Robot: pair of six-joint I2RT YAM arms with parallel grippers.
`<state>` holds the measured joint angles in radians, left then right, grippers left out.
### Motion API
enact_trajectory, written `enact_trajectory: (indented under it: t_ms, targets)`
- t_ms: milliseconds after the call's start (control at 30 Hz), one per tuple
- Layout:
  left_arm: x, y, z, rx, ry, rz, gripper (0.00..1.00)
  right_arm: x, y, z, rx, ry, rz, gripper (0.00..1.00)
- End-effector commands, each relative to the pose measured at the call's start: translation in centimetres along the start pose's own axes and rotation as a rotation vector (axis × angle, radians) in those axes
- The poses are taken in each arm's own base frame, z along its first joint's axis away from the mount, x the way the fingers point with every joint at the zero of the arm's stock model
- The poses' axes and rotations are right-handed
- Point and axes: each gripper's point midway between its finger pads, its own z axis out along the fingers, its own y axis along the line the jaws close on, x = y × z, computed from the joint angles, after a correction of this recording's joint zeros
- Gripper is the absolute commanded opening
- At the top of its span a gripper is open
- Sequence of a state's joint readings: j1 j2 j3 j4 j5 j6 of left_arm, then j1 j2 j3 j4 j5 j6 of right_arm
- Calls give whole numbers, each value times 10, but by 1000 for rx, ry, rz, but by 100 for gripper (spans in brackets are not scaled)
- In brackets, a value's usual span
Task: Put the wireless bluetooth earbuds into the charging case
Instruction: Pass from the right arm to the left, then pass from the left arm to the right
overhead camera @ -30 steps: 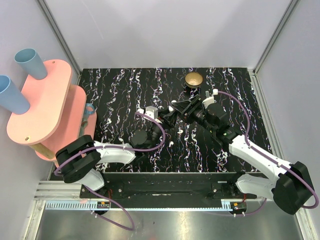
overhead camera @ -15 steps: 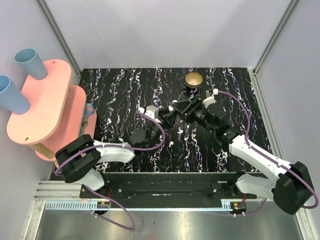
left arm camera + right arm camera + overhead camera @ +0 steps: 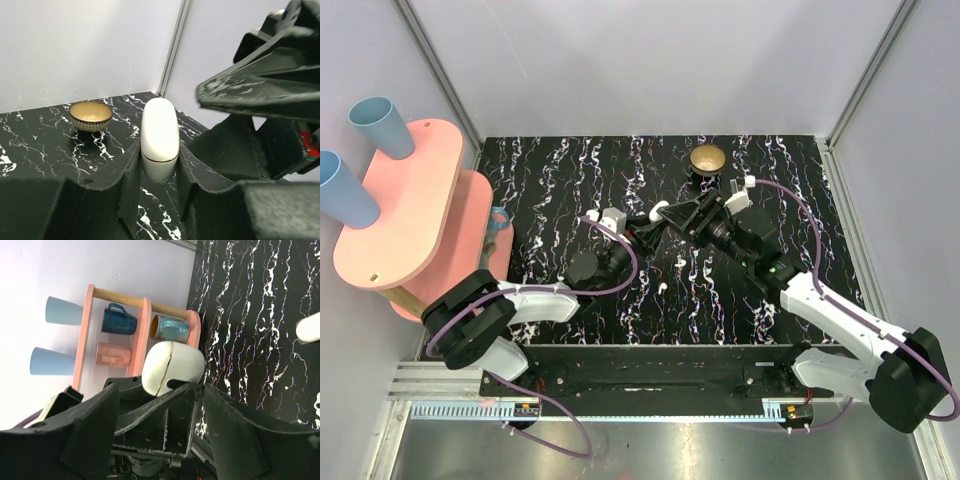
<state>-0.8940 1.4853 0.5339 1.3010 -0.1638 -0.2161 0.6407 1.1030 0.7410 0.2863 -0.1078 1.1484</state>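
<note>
The charging case, a white pebble with a thin gold seam, stands upright and closed in my left gripper, which is shut on its lower half. In the right wrist view the case sits just past my right gripper. Those jaws stand wide apart with one of the left fingers between them and do not touch the case. From above, the two grippers meet at mid-table, left and right. Two wireless bluetooth earbuds lie loose on the black marble in front of them. One earbud shows at the right wrist view's edge.
A gold bowl on a black base stands at the back of the table, also seen as the bowl behind the case. A pink rack with blue cups and mugs stands off the table's left edge.
My right gripper's jaws have spread wider. My left gripper has tightened on the case and shifted slightly left with it.
</note>
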Motion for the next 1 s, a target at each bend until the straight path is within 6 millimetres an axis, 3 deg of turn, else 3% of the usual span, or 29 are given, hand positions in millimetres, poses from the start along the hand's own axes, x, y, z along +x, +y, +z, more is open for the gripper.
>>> enact_trajectory:
  t_ms: [0, 133, 233, 267, 400, 700, 967]
  targets:
    - [-99, -28, -7, 152, -362, -66, 0, -9, 43, -9, -118, -12, -96, 78]
    - [-96, -36, -11, 249, -334, -58, 0, -15, 59, -11, -129, -15, -222, 83]
    - [-100, -37, -21, 329, -313, -74, 0, -21, 57, -15, -77, -14, -339, 83]
    - [-105, -28, -23, 329, -317, -65, 0, -20, 45, -16, -20, 1, -360, 84]
    - [-112, -28, -41, 430, -281, -77, 0, -22, 38, -24, 30, 18, -466, 84]
    - [-113, -62, -55, 692, -194, -34, 0, 5, 39, -6, 12, 170, -302, 87]
    - [-106, -59, -54, 684, -183, -30, 0, 23, 39, 1, -33, 237, -170, 85]
